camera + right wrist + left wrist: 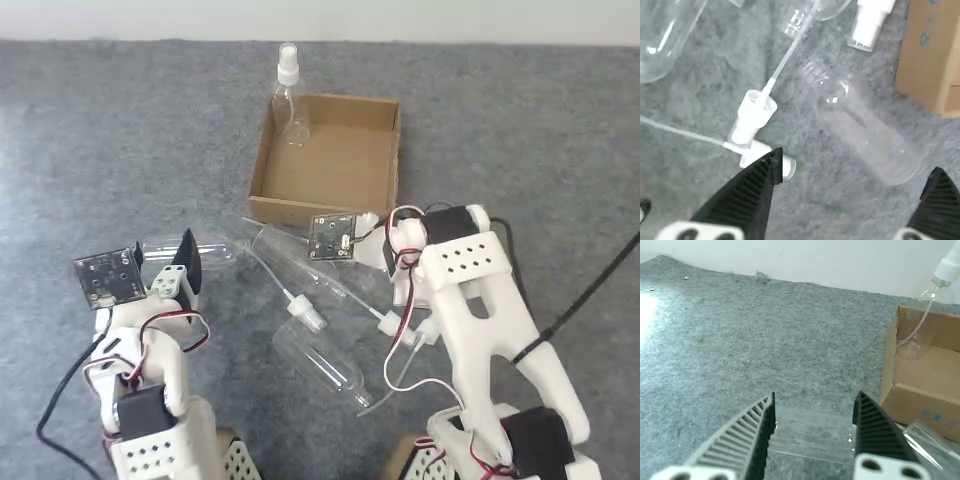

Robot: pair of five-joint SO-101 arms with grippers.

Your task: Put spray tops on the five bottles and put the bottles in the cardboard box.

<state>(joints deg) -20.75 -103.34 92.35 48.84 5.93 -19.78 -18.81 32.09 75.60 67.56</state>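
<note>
Because the left gripper (815, 396) holds its fingers open astride a clear bottle (810, 436) lying near the cardboard box (920, 400), closing off-centre could roll it away; the right gripper (857, 162), also open, may snag loose spray tops (752, 117).

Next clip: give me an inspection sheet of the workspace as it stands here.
Surface: grey felt mat.
Job's things: open brown cardboard box; one clear plastic bottle with white spray top upright in its far corner; uncapped clear bottles and loose white spray tops lying on the mat before the box.
Clutter: nothing seen.
Hands: left hand open, straddling a lying bottle; right hand open above a second lying bottle.
Cables: black cable crossing the mat by the right arm.
Surroundings: white wall behind.
</note>
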